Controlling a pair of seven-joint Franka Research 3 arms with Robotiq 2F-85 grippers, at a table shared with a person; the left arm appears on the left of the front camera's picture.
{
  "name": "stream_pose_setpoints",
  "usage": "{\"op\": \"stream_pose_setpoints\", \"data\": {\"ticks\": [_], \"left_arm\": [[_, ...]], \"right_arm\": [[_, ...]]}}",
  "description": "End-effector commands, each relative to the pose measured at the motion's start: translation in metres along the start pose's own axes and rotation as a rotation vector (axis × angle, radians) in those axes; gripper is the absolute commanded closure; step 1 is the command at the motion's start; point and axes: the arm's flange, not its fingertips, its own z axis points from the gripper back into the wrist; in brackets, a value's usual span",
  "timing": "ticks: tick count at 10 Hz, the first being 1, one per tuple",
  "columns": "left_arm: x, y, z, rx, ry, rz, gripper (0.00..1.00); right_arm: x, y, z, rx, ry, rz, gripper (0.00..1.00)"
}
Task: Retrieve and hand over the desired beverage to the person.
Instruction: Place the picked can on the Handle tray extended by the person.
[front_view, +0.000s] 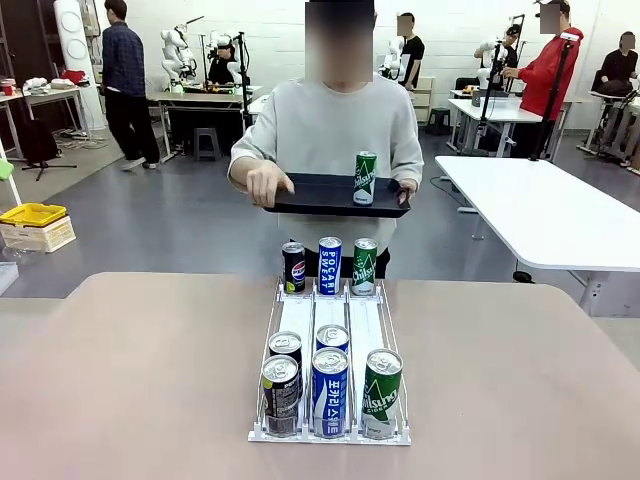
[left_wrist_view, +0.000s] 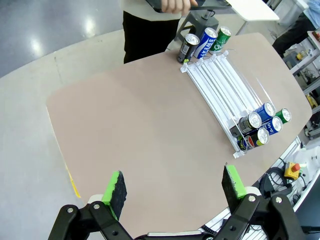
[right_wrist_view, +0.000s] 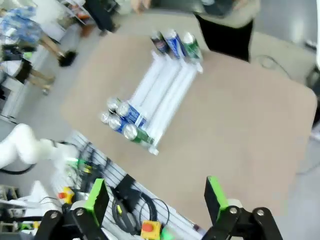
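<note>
The person (front_view: 335, 125) in a light grey sweatshirt stands at the far side of the table holding a black tray (front_view: 335, 196) with a green can (front_view: 365, 178) upright on it. A white can rack (front_view: 330, 360) lies on the table's middle. Three cans stand at its far end: a black one (front_view: 294, 267), a blue one (front_view: 329, 265), a green one (front_view: 364, 266). Several more cans sit at its near end, among them a blue can (front_view: 330, 392) and a green can (front_view: 380, 393). My left gripper (left_wrist_view: 172, 187) is open high above the table. My right gripper (right_wrist_view: 155, 196) is open too, above the table's near edge.
The brown table (front_view: 140, 380) has bare room on both sides of the rack. A white table (front_view: 545, 210) stands at the right behind the person. A yellow bin (front_view: 33, 215) sits on a light crate at the far left. Cables and a red button box (right_wrist_view: 150, 229) lie below the right gripper.
</note>
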Motion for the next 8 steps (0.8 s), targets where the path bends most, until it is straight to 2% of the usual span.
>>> {"op": "stream_pose_setpoints", "data": {"ticks": [1, 2, 4, 6, 8], "left_arm": [[0.000, 0.001, 0.000, -0.009, -0.017, -0.010, 0.00], [0.000, 0.001, 0.000, -0.009, -0.017, -0.010, 0.00], [0.000, 0.001, 0.000, -0.009, -0.017, -0.010, 0.00], [0.000, 0.001, 0.000, -0.009, -0.017, -0.010, 0.00], [0.000, 0.001, 0.000, -0.009, -0.017, -0.010, 0.00]], "right_arm": [[0.004, -0.031, 0.005, 0.254, -0.015, 0.088, 0.00], [-0.004, -0.048, 0.011, 0.270, -0.039, 0.130, 0.00], [-0.020, -0.071, 0.009, 0.203, -0.072, 0.166, 0.00], [-0.030, -0.072, 0.008, -0.002, -0.154, 0.103, 0.00], [-0.036, -0.066, 0.006, -0.062, -0.193, 0.081, 0.00]]}}
